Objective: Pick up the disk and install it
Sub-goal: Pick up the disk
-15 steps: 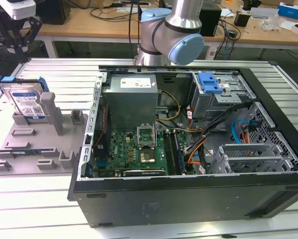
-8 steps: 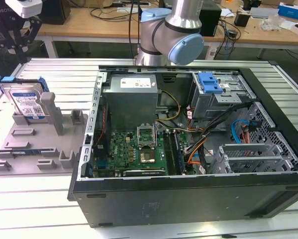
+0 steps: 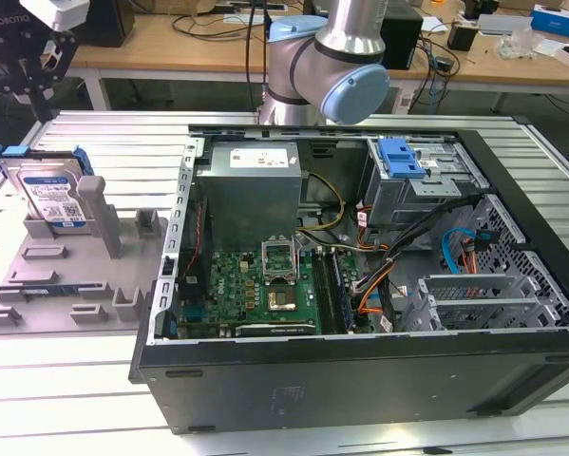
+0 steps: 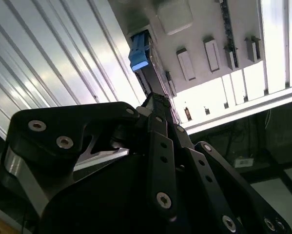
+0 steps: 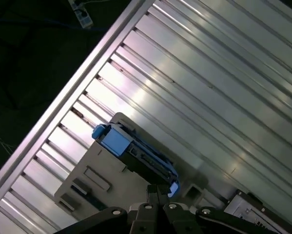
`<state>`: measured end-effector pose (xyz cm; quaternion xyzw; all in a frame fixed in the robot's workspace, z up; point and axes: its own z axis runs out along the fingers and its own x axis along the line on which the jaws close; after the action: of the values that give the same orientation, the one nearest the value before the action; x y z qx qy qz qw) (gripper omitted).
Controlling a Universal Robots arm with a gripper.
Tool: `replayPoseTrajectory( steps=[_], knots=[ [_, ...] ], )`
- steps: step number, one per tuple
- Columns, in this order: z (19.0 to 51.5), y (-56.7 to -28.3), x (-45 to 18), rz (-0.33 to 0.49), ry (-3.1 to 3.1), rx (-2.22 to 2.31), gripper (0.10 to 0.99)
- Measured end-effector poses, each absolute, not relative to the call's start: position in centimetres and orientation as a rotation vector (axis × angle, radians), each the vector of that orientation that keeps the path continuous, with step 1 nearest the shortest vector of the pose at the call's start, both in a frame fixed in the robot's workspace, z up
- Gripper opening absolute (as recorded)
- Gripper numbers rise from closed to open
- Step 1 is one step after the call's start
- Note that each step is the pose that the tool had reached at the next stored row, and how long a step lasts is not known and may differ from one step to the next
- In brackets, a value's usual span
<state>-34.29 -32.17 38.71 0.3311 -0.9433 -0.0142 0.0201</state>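
Note:
The disk (image 3: 49,194) is a silver drive with a white-and-blue label in a blue carrier. It stands on edge in a grey fixture (image 3: 66,275) at the exterior view's left. My gripper (image 3: 43,106) hangs above the disk's top edge, apart from it, shut and holding nothing. Both wrist views look down past the gripper (image 4: 158,100) (image 5: 159,189) onto the disk's narrow edge (image 4: 139,57) (image 5: 136,153), which lies just beyond the fingertips.
An open computer case (image 3: 360,375) lies on the ribbed metal table (image 3: 94,142), to the exterior view's right of the fixture. Inside are a grey power-supply box (image 3: 249,190), a motherboard (image 3: 265,285), cables and a drive cage with a blue latch (image 3: 401,157). The arm's base (image 3: 331,66) stands behind the case.

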Motion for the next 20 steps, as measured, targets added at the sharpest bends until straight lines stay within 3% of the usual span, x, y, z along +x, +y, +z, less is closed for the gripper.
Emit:
replayPoseTrajectory(
  steps=[20],
  knots=[
    [38.62, -32.18, -34.03, -0.028, -2.679, 1.567, 0.106]
  ],
)
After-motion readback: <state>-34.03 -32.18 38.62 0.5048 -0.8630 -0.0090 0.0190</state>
